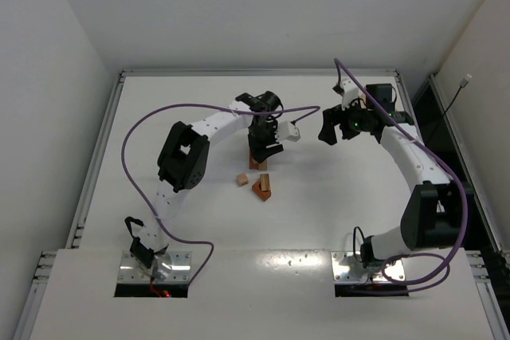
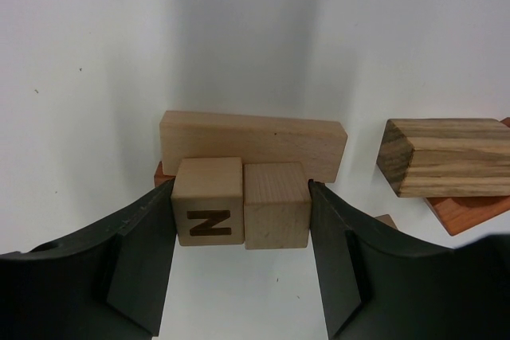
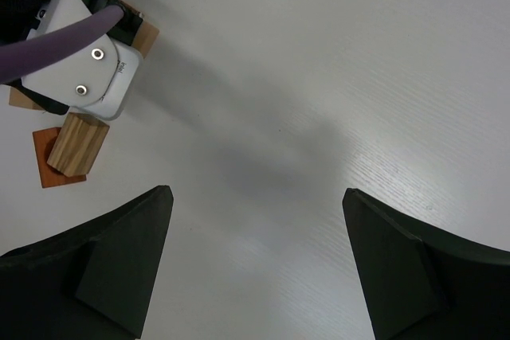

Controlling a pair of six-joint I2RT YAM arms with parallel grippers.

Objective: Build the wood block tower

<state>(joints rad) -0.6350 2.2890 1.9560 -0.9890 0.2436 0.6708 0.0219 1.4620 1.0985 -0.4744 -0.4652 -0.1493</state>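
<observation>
My left gripper (image 2: pixel 241 216) is shut on two light tan cubes held side by side: one with a dark letter (image 2: pixel 209 212) and one plain (image 2: pixel 276 206). Each finger presses an outer face. Under them lie a long tan bar (image 2: pixel 255 137) and a reddish block (image 2: pixel 162 174); I cannot tell whether the cubes rest on the bar. In the top view this gripper (image 1: pixel 263 145) hangs over the stack (image 1: pixel 257 162) at mid-table. My right gripper (image 3: pixel 255 197) is open and empty over bare table, to the right of the stack in the top view (image 1: pixel 331 129).
A striped wooden block (image 2: pixel 446 157) lies on a reddish-orange block (image 2: pixel 466 211) just in front of the stack; both show in the top view (image 1: pixel 263 186). A loose tan cube (image 1: pixel 241 180) sits beside them. The table has raised edges and walls at the back and sides.
</observation>
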